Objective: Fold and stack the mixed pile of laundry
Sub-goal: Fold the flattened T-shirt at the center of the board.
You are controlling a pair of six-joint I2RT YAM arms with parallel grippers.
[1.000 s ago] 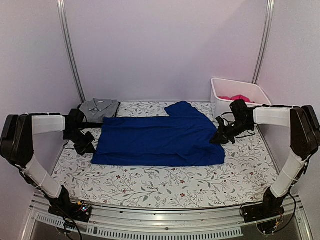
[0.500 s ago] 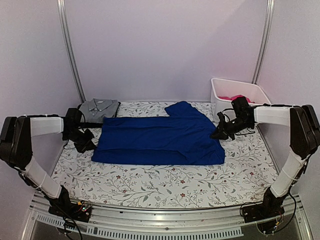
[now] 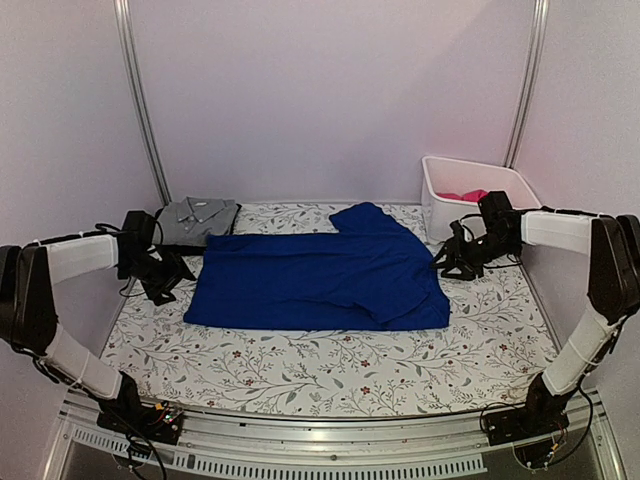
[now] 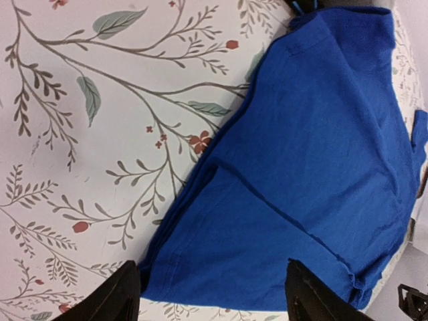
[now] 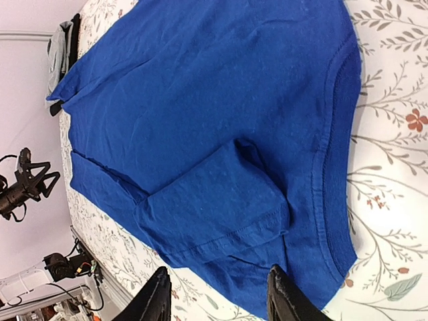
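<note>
A royal-blue garment (image 3: 320, 280) lies folded into a wide flat band across the middle of the floral table cover (image 3: 330, 370). My left gripper (image 3: 163, 284) hovers just off its left end, open and holding nothing. In the left wrist view the blue garment (image 4: 314, 154) lies below the left gripper (image 4: 214, 302). My right gripper (image 3: 452, 262) stands open and empty by the garment's right end. Below the right gripper (image 5: 217, 301), the blue garment (image 5: 200, 100) shows a folded-in sleeve. A folded grey collared shirt (image 3: 198, 217) lies at the back left. A pink garment (image 3: 470, 196) sits in the bin.
A white plastic bin (image 3: 505, 182) stands at the back right, just behind the right arm. Pale walls and two metal posts enclose the table. A bare strip of cover runs along the near edge, in front of the blue garment.
Both grippers were shut at the ends of the blue garment. Both have since opened and drawn outward, away from it. The garment lies flat where it was.
</note>
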